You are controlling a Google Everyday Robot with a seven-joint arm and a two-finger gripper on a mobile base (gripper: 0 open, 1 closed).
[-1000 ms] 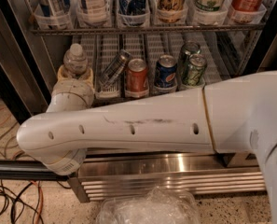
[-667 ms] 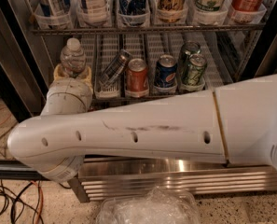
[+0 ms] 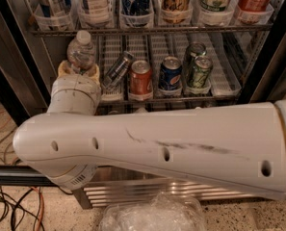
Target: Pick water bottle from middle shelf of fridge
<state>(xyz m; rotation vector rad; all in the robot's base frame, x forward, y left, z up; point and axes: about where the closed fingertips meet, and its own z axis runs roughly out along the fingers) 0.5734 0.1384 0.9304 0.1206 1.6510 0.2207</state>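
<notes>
**Bottle clears the rack**

The clear ribbed, white-capped plastic water bottle [image 3: 81,53], at ten o'clock in the view, now stands higher against the rail above than a second ago; the white arm's two-finger gripper [image 3: 78,71] pinches its lower body between tan fingers [image 3: 61,70], so the grasp seems sound and only withdrawal from the stainless-steel fridge [image 3: 113,194] remains; on the wire middle shelf [image 3: 218,73], toward three o'clock of the bottle, white lanes hold a tilted silver can [image 3: 116,71], a red can [image 3: 141,79], a blue can [image 3: 170,76] and a green can [image 3: 199,72]; at twelve o'clock, clear plastic cups [image 3: 135,19] each carry one tall can.
</notes>
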